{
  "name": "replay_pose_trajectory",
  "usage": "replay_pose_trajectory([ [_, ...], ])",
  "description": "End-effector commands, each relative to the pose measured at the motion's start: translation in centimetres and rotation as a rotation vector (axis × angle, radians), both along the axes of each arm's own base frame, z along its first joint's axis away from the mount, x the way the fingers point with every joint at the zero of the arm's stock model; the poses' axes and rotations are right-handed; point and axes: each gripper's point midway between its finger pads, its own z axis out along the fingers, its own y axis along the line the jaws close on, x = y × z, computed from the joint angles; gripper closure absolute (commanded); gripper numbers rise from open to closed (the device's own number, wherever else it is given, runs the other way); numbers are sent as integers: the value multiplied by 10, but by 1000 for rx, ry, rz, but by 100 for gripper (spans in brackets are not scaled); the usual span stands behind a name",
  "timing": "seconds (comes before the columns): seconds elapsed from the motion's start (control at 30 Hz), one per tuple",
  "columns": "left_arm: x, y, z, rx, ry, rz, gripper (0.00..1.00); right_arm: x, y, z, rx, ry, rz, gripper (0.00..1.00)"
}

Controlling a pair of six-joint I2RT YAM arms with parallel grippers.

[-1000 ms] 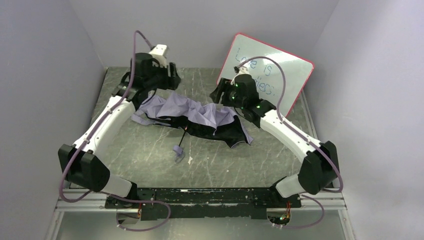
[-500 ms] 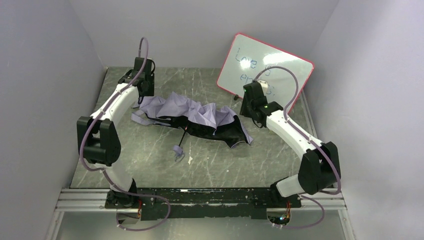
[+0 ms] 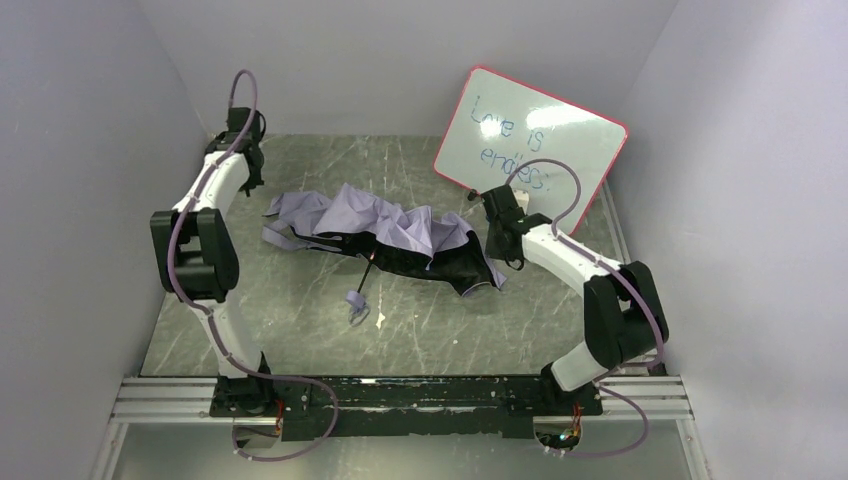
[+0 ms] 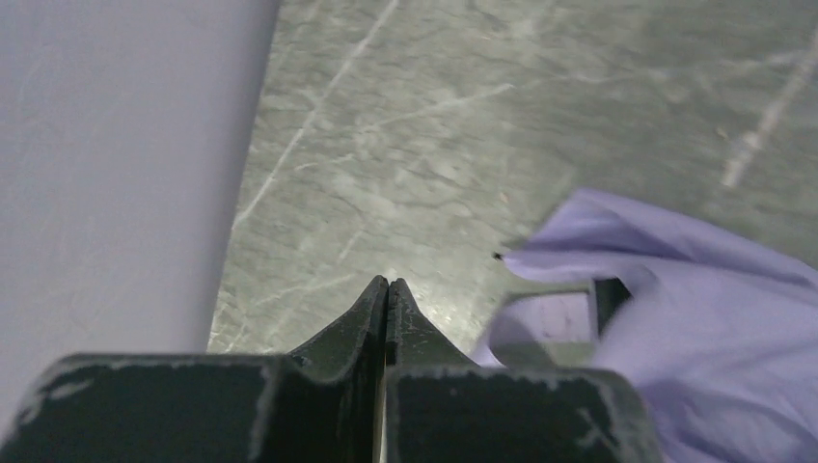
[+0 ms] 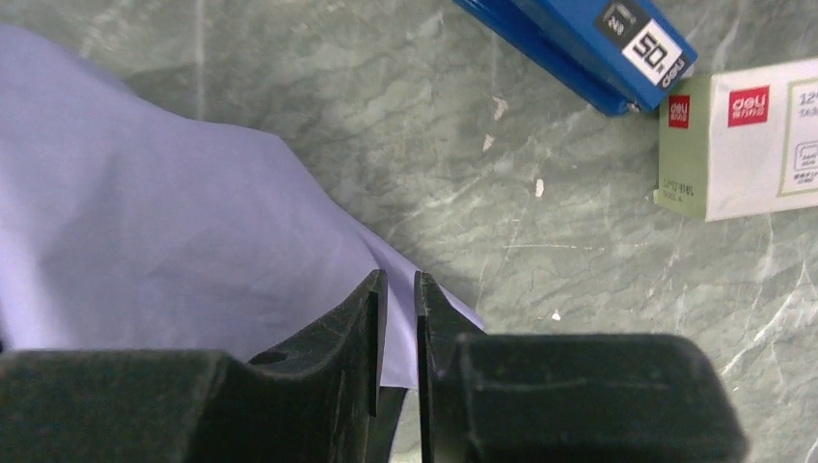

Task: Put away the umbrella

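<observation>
Both arms moved down and outward; left end effector (image 4: 387, 285) clenched, right end effector (image 5: 395, 280) barely parted.

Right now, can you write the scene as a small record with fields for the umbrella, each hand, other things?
umbrella: crumpled, lying on the table, not folded away
left hand: shut, empty, beside the umbrella, not touching it
right hand: almost closed above the umbrella's edge; grip unclear
other things: whiteboard leaning at the back; blue stapler and small box near right hand
</observation>
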Motion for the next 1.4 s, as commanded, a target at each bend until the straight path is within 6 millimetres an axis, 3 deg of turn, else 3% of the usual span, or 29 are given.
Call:
replay_pose_trajectory([
  [0.0,10,10,-17,-10,40,-5,95,-7,-10,-17,-8,47,-38,80],
  [0.27,19,-8,-72,-105,137,-76,95,-12,-35,-30,-109,78,-94,81],
  [0.4,15,-22,-97,-150,204,-134,95,-13,-20,-43,-46,124,-60,82],
  [0.6,10,-40,-118,-182,262,-215,95,-9,8,-52,79,158,-8,83],
  [1.0,3,-180,-140,-251,358,-531,95,12,67,-53,171,162,84,83],
  [1.17,-17,-245,-129,-371,333,-678,95,21,101,-53,190,162,128,83],
  [1.37,-54,-318,-110,-503,316,-857,95,24,156,-50,242,147,198,83],
])
